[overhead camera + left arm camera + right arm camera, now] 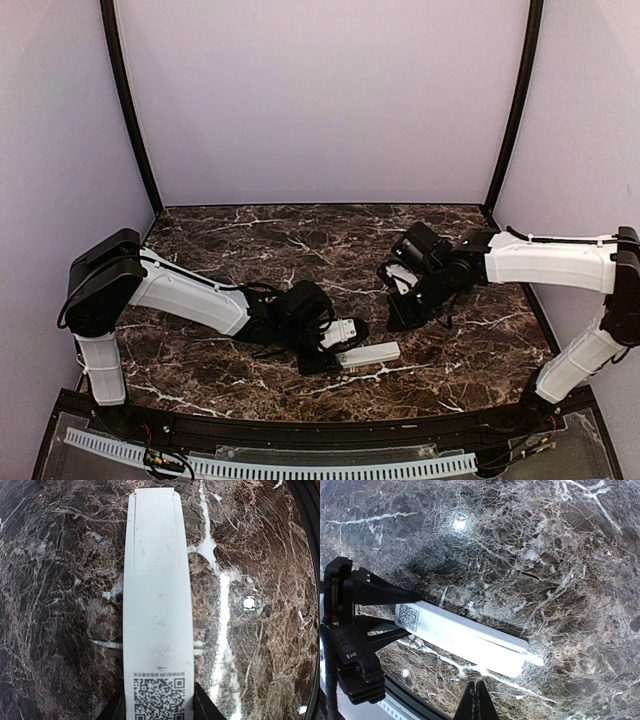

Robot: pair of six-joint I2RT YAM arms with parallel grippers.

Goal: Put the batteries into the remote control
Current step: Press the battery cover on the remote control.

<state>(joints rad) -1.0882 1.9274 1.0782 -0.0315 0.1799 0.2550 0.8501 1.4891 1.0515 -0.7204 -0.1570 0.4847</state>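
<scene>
Lying within left end effector (160,703): remote control (157,605)

Low-reaching left arm (185,295), left end effector (342,352) gripping, right arm (545,262) folded inward, right end effector (476,700) closed

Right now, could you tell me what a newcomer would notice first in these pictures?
The white remote, back side up near the table's front edge, is held at its labelled end by the left gripper. The right gripper hangs shut over the table nearby.
</scene>
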